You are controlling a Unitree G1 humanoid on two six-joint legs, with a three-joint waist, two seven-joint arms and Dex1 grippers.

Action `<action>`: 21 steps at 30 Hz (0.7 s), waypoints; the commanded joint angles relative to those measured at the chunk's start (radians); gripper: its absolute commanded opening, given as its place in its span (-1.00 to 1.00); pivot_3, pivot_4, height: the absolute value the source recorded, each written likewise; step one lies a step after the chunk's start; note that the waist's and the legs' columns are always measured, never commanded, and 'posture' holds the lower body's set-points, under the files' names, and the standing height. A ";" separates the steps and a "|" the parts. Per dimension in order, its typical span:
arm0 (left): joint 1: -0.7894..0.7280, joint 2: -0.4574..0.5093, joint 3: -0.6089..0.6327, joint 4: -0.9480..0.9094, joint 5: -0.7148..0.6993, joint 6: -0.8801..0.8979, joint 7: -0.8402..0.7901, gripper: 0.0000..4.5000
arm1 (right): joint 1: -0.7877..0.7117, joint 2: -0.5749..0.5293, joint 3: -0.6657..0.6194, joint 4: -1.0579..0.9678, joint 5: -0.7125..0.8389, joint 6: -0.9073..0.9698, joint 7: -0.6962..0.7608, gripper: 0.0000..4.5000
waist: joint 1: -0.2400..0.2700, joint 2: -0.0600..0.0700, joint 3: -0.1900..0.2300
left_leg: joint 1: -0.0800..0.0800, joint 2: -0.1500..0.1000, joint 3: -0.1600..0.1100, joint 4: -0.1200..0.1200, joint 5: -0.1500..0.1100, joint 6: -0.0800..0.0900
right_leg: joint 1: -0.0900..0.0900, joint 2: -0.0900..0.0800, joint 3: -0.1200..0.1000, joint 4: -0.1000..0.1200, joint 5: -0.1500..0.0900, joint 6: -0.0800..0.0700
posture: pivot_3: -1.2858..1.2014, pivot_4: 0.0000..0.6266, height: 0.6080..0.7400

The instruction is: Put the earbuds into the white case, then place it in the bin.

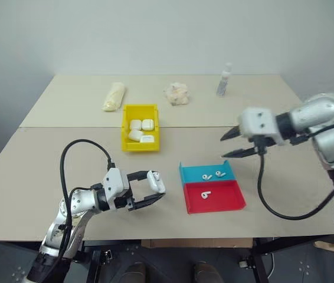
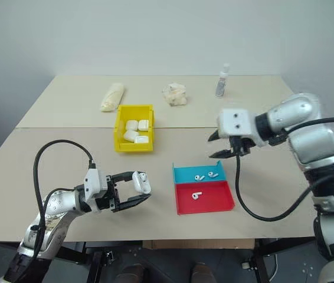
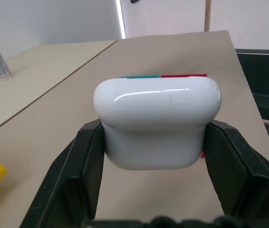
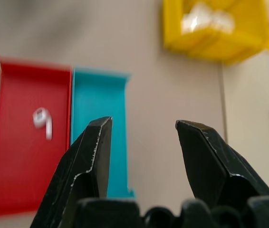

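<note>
Right now my left gripper (image 1: pixel 149 190) is clamped across the small glossy white rounded-rectangle earbud case (image 1: pixel 156 181), its lid open as far as I can tell, holding it above the front of the beige tabletop (image 1: pixel 285 106), just left of the two shallow trays. My right gripper (image 1: pixel 228 145) hangs empty with its black fingers parted a moderate way, tilted down toward those trays. The tiny glossy white earbuds lie below and a little to the left of its tips: two (image 1: pixel 213 175) in the shallow blue tray (image 1: pixel 229 168) and one (image 1: pixel 205 194) in the shallow red tray (image 1: pixel 238 203). My right arm is plainly the nearer one for picking them; I judge it must drop almost straight onto the blue tray. The small bright yellow plastic bin (image 1: pixel 126 127), already holding several white cases, sits well beyond my left gripper.
</note>
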 commanded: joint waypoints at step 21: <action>0.020 -0.014 -0.014 -0.092 0.041 -0.015 0.089 0.24 | -0.154 0.236 0.225 0.469 -0.419 -0.458 0.014 0.15 | 0.000 0.000 0.000 | -0.001 0.000 0.000 0.000 0.001 -0.002 | -0.002 0.000 0.000 0.001 0.000 0.000 | 0.03 -0.52 1.00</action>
